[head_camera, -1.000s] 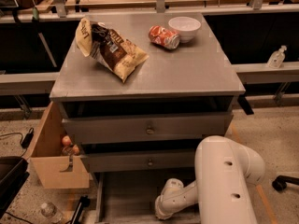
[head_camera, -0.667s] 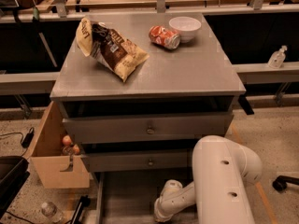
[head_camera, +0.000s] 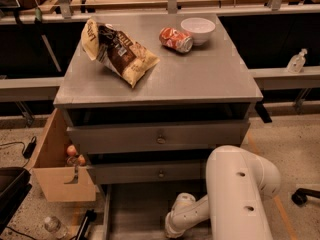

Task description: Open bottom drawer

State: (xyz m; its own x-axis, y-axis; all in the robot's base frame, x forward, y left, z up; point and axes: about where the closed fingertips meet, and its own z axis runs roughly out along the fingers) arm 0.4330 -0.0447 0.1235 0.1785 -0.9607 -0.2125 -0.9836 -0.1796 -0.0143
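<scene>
1. The white arm (head_camera: 240, 189) fills the near right corner, and its wrist (head_camera: 179, 216) reaches down and left to the lower edge of the picture. The gripper lies beyond that edge and is out of view, so I cannot tell if it is open, closed or holding something.
2. Compared with one second ago, the elbow and wrist sit slightly more to the left and a little lower.
3. The bottom drawer (head_camera: 140, 209) is pulled out. Its grey tray lies under the wrist and to the left of it, as before.
4. Behind the wrist are the middle drawer front (head_camera: 125, 173) and the top drawer front (head_camera: 125, 138), unchanged.
5. A cardboard box (head_camera: 55, 179) stands far left of the wrist.
6. Farthest away, on the cabinet top (head_camera: 200, 79), the chip bag (head_camera: 120, 54), the red can (head_camera: 176, 39) and the white bowl (head_camera: 198, 29) have not moved.
</scene>
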